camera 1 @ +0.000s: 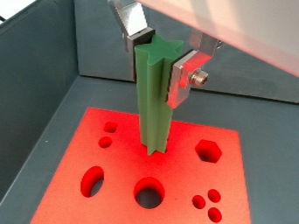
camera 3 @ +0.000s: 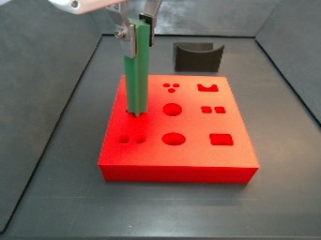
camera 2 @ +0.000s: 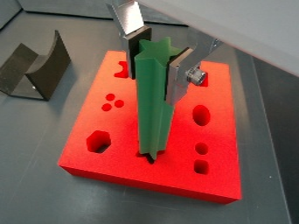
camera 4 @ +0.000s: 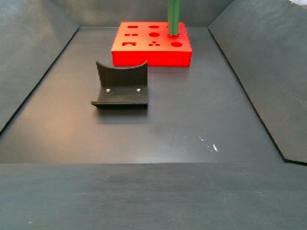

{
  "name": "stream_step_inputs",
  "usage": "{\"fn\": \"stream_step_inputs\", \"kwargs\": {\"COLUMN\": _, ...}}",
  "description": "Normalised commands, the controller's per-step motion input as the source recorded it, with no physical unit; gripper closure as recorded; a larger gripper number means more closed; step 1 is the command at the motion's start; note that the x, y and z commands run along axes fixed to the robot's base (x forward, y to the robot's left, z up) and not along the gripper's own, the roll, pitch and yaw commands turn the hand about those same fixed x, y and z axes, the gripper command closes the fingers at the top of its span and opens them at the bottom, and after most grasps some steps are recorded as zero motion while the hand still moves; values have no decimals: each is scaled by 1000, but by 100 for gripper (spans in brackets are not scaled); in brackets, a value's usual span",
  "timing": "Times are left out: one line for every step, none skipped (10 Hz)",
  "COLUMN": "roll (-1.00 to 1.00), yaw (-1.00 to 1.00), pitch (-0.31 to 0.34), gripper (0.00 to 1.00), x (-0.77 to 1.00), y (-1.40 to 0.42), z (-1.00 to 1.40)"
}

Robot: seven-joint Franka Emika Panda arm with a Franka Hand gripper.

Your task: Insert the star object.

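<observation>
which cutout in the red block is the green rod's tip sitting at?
The star-shaped cutout. The pincer holds the green rod upright with its tip there; the round, oval and hexagonal holes of the red block stand open.

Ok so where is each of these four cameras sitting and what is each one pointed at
Wrist view: on the wrist, looking down the green star object held in the end effector onto the red block.
Wrist view: on the wrist from another angle; same peg, end effector, plus the fixture.
Side view: close, high, facing block; end effector shows.
Side view: far across the floor; fixture nearer, block behind; no end effector visible.
All share peg and block.
</observation>
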Motion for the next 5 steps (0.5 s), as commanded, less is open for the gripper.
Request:
{"fn": "stream_step_inputs", "kwargs": {"roll": 101, "yaw": -51, "pitch": 57, "gripper": 100, "x": -26, "y": 89, "z": -51}}
{"fn": "stream_step_inputs", "kwargs": {"roll": 81, "yaw": -23, "pitch": 44, "gripper": 100, "x": -26, "y": 40, "z": -49}}
{"fn": "stream_step_inputs", "kwargs": {"roll": 41, "yaw": 0, "pitch": 3, "gripper": 100, "x": 0, "y": 0, "z": -34}}
{"fn": "stream_step_inputs", "kwargs": {"roll": 29, "yaw": 0, "pitch": 0, "gripper": 100, "x": 0, "y": -63, "z": -40}}
{"fn": "stream_step_inputs", "kwargs": {"roll": 49, "yaw": -9, "pitch": 0, "gripper": 100, "x": 0, "y": -149, "z": -77}}
